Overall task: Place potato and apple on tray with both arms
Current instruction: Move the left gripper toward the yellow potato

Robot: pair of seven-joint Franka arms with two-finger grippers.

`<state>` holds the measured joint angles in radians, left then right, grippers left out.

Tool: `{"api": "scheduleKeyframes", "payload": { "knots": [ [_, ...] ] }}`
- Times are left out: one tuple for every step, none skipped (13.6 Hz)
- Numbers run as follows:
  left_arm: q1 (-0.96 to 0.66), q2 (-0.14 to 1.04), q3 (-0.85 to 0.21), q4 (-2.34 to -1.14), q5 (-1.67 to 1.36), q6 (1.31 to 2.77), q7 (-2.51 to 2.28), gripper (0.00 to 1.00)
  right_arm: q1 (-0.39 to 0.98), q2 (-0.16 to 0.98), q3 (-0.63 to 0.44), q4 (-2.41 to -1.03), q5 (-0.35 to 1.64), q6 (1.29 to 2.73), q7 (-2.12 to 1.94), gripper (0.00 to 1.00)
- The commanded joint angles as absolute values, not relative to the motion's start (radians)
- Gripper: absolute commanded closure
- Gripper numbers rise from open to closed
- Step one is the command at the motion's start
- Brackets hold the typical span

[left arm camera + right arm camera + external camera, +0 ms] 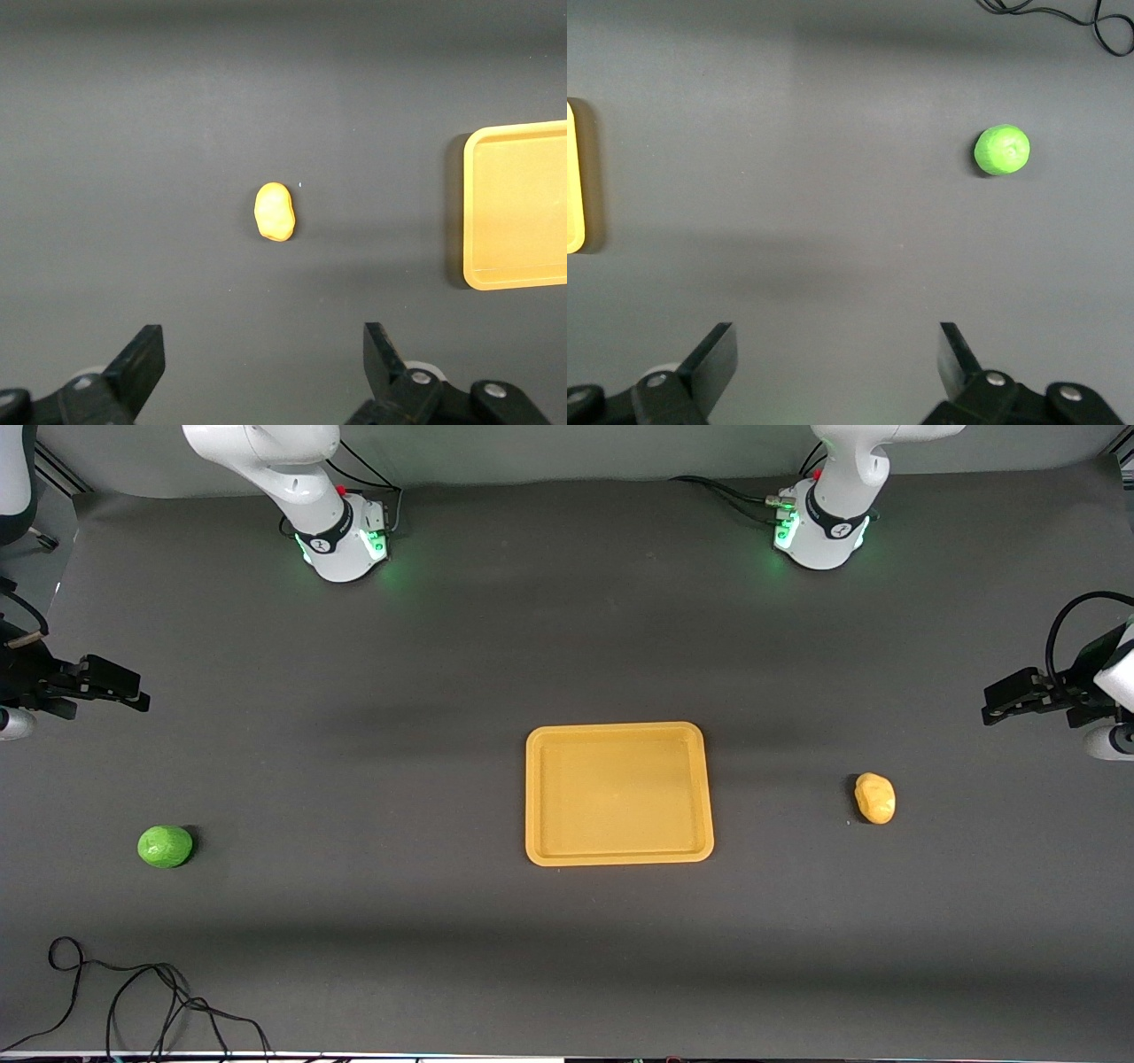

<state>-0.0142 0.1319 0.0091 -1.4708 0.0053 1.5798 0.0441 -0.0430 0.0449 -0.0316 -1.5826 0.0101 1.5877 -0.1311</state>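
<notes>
Lying mid-frame: tray (619, 793), bare. Resting lower left: apple (165, 846); at right: potato (875, 798). Hovering at frame edges, jaws spread wide, gripping nothing: right gripper (133, 693), left gripper (994, 707).

A dark grey desk (567, 646) carries the tray (619, 859) at its middle, the apple (165, 846) below the right hand (133, 695), the potato (875, 798) below the left hand (997, 707), and a black cable (133, 992).

Even, soft overhead light; faint shadows; sharp focus throughout.
</notes>
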Motion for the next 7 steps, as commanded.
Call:
{"api": "scheduleKeyframes", "payload": {
  "knots": [
    [-0.021, 0.12, 0.012, -1.506, 0.017, 1.612, 0.029, 0.0, -0.048, 0.052, -0.028, -1.565, -0.012, 1.557, -0.109, 0.0],
    [-0.021, 0.114, 0.012, -1.528, 0.017, 1.63, 0.029, 0.0, -0.048, 0.052, -0.028, -1.565, -0.012, 1.557, -0.109, 0.0],
    [-0.023, 0.114, 0.012, -1.537, 0.017, 1.64, 0.029, 0.0, -0.048, 0.052, -0.028, -1.566, -0.014, 1.557, -0.11, 0.0],
    [-0.028, 0.114, 0.012, -1.542, 0.017, 1.644, 0.029, 0.0, -0.048, 0.054, -0.028, -1.565, -0.012, 1.559, -0.11, 0.0],
    [-0.028, 0.118, 0.012, -1.545, 0.017, 1.647, 0.029, 0.0, -0.048, 0.054, -0.028, -1.566, -0.012, 1.557, -0.11, 0.0],
    [-0.028, 0.12, 0.012, -1.561, 0.017, 1.67, 0.029, 0.0, -0.049, 0.055, -0.028, -1.566, -0.012, 1.559, -0.11, 0.0],
    [-0.028, 0.118, 0.012, -1.595, 0.017, 1.708, 0.029, 0.0, -0.049, 0.058, -0.028, -1.566, -0.014, 1.562, -0.11, 0.0]
  ]
}}
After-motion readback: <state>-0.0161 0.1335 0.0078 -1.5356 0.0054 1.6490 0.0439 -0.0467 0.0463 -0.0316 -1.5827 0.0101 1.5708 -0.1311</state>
